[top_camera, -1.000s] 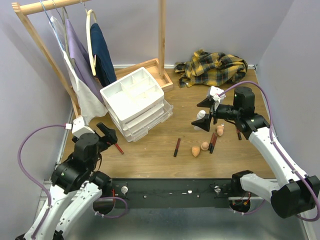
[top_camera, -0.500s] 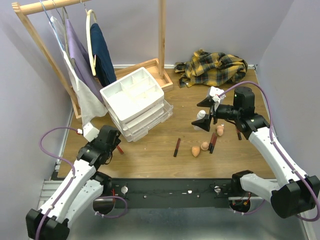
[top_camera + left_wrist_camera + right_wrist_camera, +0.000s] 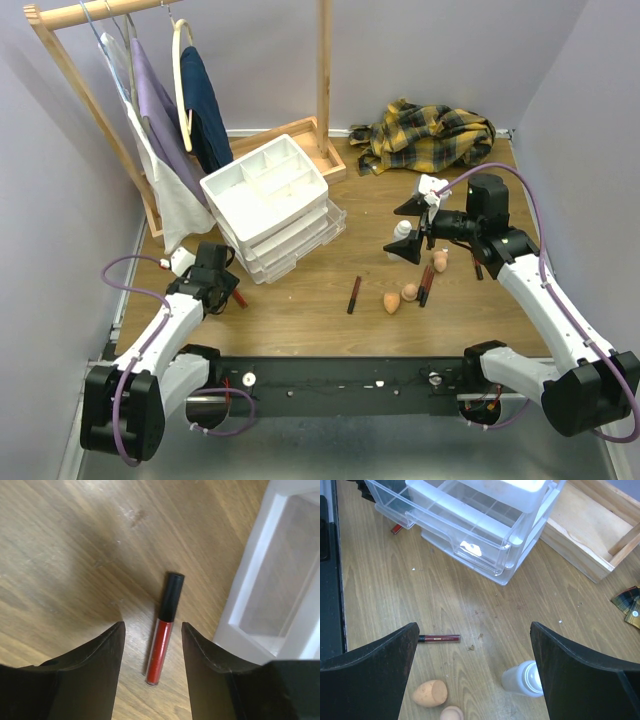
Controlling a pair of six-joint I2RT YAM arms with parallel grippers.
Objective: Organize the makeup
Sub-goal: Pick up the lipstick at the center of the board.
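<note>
Wooden surface (image 3: 300, 315), two arms at work: we saw the left tool (image 3: 152, 630) low over a red stick (image 3: 159, 652) with a black cap (image 3: 172, 595). Its jaws were spread and straddled the tube, one on each side, neither touching it. The stick lay flat between them, cap pointing away from the tool, and the white drawer unit (image 3: 272, 580) stood just beside one jaw. We judged the stick light, stiff and smooth, so likely to roll or slip. A pinch across the red barrel near its middle looked the safest hold. The right tool (image 3: 474, 627) hovered with jaws wide apart, holding nothing. Below it a white bottle (image 3: 522, 679) stood near one finger, while a peach sponge (image 3: 430, 693) and a dark stick (image 3: 440, 638) lay nearer the other.
</note>
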